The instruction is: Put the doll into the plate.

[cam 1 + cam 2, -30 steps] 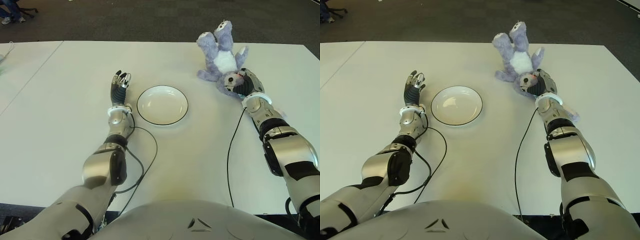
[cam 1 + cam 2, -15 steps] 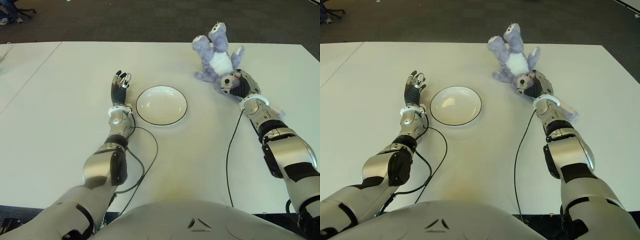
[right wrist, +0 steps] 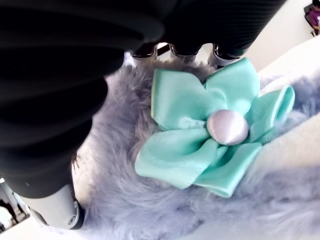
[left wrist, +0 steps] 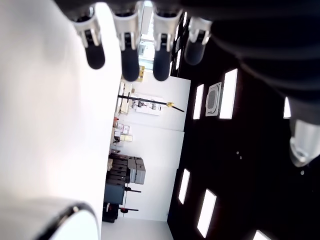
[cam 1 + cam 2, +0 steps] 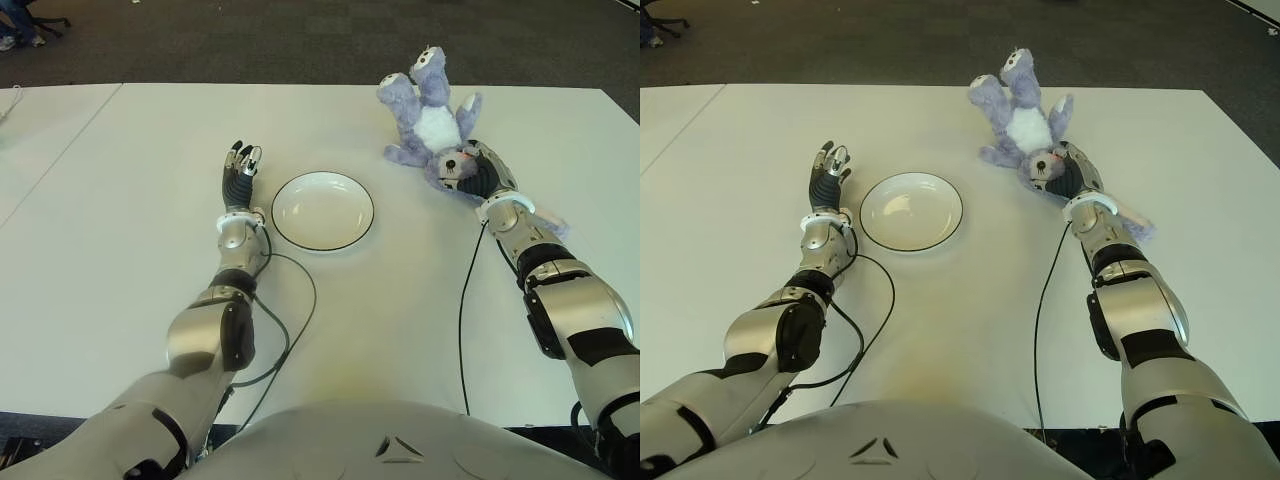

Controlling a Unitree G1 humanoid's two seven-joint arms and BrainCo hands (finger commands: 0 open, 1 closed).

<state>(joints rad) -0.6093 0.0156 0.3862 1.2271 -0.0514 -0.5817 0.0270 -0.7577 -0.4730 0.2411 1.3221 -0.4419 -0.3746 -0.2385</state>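
Dragged leftward toward plate (image 5: pixel 322 210) since a second ago: purple plush doll (image 5: pixel 432 118), white belly, teal ribbon flower (image 3: pixel 215 129), lying feet-far on white table (image 5: pixel 120 200). Clasped at the head by right hand (image 5: pixel 478 172), fingers curled into fur. Left hand (image 5: pixel 240 170) left of plate, fingers extended, holding nothing.

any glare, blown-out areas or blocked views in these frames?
Left wrist view: the table is blown out to flat white, ceiling lights bright on dark. Right wrist view: the doll fills the frame, the right hand blocking a large part. Eye views: even light, soft shadows, a faint sheen in the plate; left hand shows beside the plate.
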